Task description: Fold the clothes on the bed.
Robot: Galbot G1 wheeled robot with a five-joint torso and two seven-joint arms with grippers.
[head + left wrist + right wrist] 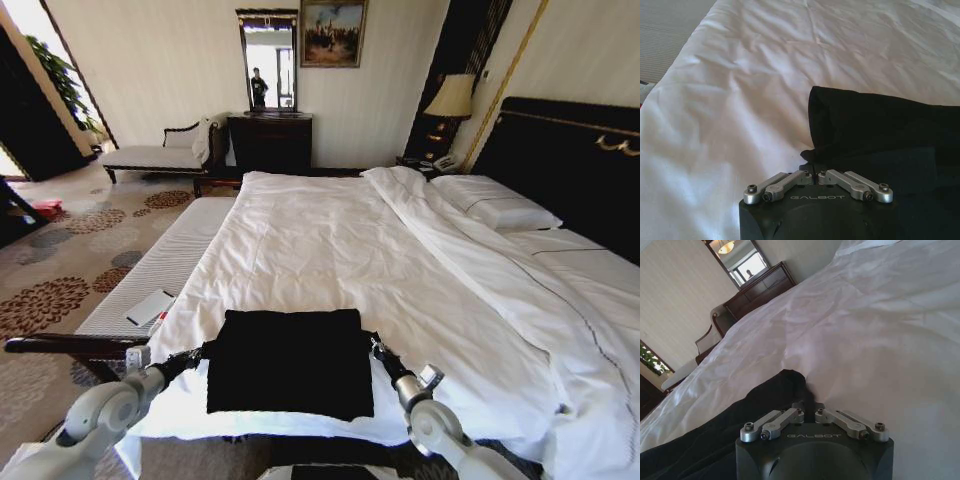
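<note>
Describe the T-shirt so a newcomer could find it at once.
Start at the bed with its white duvet. At its near edge, between the left gripper and right gripper, lies the T-shirt: the only black cloth there.

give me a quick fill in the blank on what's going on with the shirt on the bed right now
1. The T-shirt lying on the bed is ____ in colour.
2. The left tool is shut on the shirt's ____ edge.
3. The right tool is ____ on the shirt's opposite edge.
4. The duvet is ____ in colour.

Missing words: black; left; shut; white
</note>
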